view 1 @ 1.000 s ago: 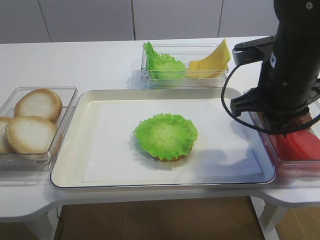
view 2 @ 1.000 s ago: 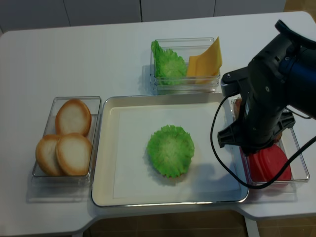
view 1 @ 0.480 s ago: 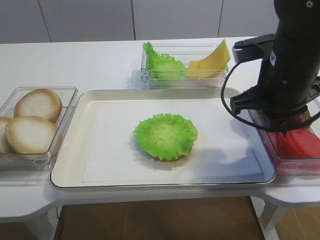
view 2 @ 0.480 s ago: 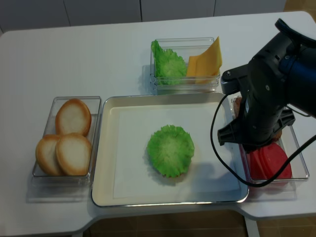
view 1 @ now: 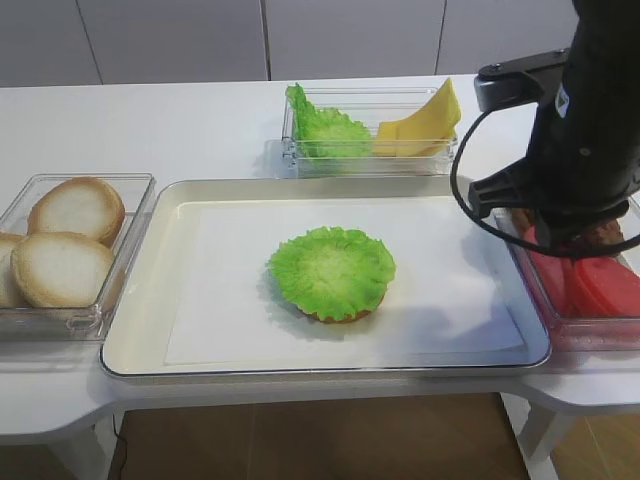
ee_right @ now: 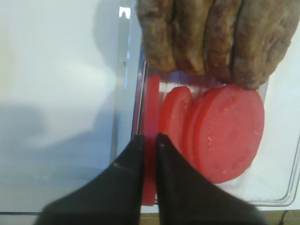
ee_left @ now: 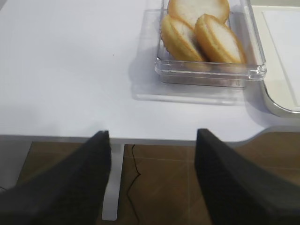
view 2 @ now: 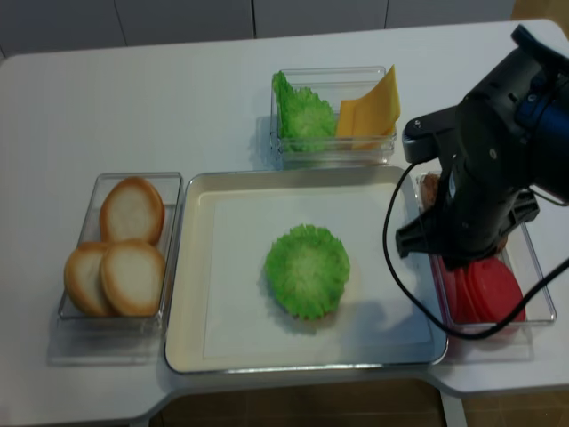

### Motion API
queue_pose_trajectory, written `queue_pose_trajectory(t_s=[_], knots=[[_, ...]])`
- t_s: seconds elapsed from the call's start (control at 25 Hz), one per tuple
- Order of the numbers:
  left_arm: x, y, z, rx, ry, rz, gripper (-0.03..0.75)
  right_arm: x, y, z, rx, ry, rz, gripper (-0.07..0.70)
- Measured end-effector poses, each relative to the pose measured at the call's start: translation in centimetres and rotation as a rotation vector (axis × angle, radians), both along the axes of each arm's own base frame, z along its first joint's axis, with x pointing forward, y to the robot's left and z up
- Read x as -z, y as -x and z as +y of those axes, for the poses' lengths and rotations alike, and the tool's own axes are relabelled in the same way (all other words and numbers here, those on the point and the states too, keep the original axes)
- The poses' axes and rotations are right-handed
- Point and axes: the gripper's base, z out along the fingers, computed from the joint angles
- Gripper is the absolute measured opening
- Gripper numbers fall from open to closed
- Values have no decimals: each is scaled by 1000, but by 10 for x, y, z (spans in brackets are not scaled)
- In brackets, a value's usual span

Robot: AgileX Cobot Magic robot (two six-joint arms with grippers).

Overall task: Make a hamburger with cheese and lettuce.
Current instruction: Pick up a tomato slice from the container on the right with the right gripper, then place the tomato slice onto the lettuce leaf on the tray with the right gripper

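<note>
The hamburger (view 1: 333,275) is sitting at the centre of the tray (view 1: 130,350), in the middle of the exterior view; so far it is only a bun base showing under a round lettuce (view 1: 331,270) leaf. Being round and lying flat, it is pointing nowhere in particular and has no long axis. The cheese (view 1: 425,125) is leaning in the clear box at upper centre, its pointed corner aiming up and right.

Over the last second the right gripper (ee_right: 149,145) has been rising at the right edge, over the box of red slices (ee_right: 225,133) and brown patties (ee_right: 211,37). Its fingers are pinching one red slice on edge. That suggests a tomato layer is coming next, with cheese not yet added. The left gripper (ee_left: 152,180) is hovering wide apart, holding nothing, near the buns (ee_left: 201,30).
</note>
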Motion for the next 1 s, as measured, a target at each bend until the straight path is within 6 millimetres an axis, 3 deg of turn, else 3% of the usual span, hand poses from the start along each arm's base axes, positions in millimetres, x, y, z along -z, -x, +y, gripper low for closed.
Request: queue_pose_trajectory(t_s=[1.0], knots=[[0, 0, 0, 0, 0, 0, 427, -70, 45, -21, 11, -144, -195, 39]])
